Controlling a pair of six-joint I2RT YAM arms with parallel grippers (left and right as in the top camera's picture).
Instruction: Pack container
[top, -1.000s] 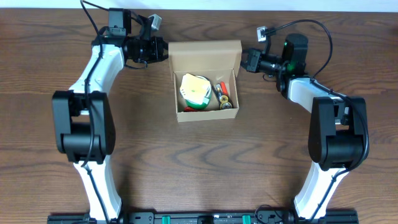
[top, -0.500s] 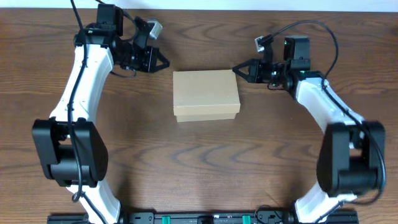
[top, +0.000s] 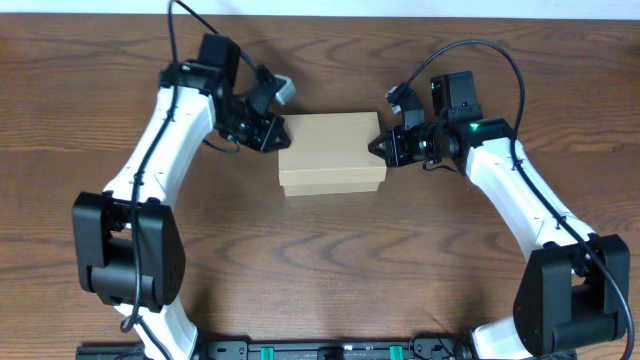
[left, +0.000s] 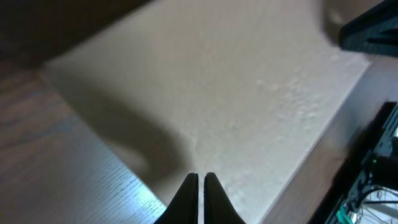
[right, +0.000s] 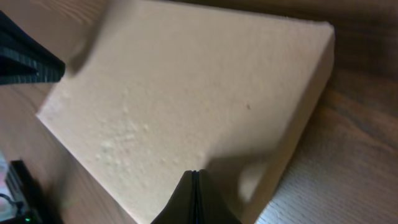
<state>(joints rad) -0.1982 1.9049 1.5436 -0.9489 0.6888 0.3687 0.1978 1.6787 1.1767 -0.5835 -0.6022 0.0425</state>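
Note:
The container (top: 330, 152) is a tan cardboard box in the middle of the table, lid down flat, so its contents are hidden. My left gripper (top: 281, 141) is shut, its tips over the lid's left edge. My right gripper (top: 374, 146) is shut at the lid's right edge. The left wrist view has the shut left gripper (left: 200, 177) just above the lid of the container (left: 236, 81), with the right gripper (left: 364, 30) opposite. Seen from the right wrist, the shut right gripper (right: 194, 173) hovers over the container (right: 199, 87), facing the left gripper (right: 28, 61).
The brown wooden table (top: 320, 260) surrounds the box on all sides. Both arm bases (top: 130, 250) stand towards the front edge, left and right. Black cables loop above each wrist at the back.
A second ago the box stood open with items showing inside; its lid is now down. Both shut grippers have moved inward from beside the box to over its lid edges.

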